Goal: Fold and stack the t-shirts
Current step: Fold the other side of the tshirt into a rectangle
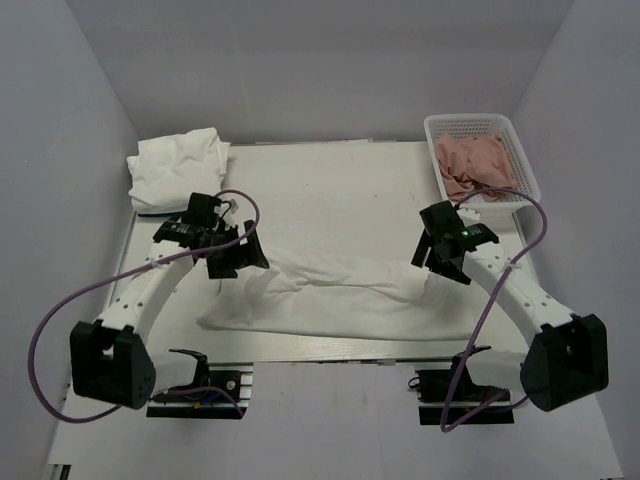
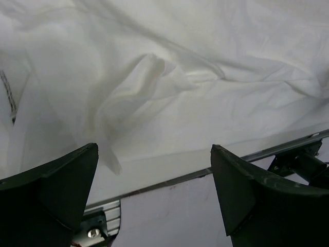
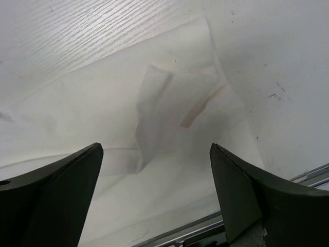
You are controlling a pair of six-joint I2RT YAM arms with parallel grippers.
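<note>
**Rumpled shirt at the near edge**

A soft, creased white t-shirt (image 1: 340,295) lay in a long band along the near edge of the pale, wood-grained surface (image 1: 340,190). The left jaws and right jaws hung spread over its ends, pinching nothing. A folded white bundle (image 1: 178,168) sat far-left.

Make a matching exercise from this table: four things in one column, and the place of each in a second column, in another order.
Things: 1 shirt pile; 2 spread shirt; 3 basket; 4 pink cloth.
Places: a in the basket; b far left corner; c far right corner; d near edge, middle.
Pairs: 1-b, 2-d, 3-c, 4-a.
</note>
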